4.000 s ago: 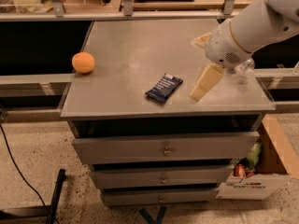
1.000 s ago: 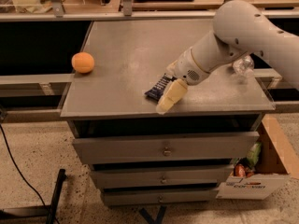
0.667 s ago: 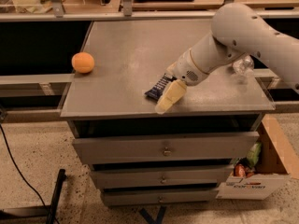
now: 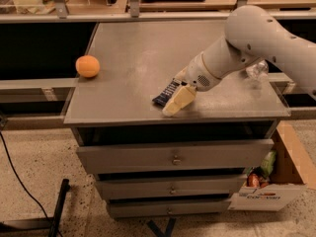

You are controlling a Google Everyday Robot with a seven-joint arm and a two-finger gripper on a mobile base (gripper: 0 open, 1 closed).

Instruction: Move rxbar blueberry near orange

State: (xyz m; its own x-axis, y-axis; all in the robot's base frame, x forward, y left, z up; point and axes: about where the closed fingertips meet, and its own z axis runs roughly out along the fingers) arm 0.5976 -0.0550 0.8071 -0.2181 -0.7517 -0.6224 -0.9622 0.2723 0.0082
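Observation:
The rxbar blueberry [image 4: 164, 93], a dark navy wrapper with white print, lies flat near the front edge of the grey cabinet top [image 4: 138, 43], right of the middle. My gripper [image 4: 174, 102] is down on the bar's right end and hides that part of it. The white arm reaches in from the upper right. The orange [image 4: 87, 66] sits at the left edge of the top, well apart from the bar and the gripper.
A clear plastic water bottle [image 4: 256, 71] lies on the right side of the top, partly behind my arm. Drawers [image 4: 173, 158] run below the front edge. A cardboard box [image 4: 279, 181] with packets stands on the floor at the right. Shelving lies behind.
Since four seconds ago my arm has swung left and down from the right side onto the bar. Over the last second, arm, bar and orange have barely moved.

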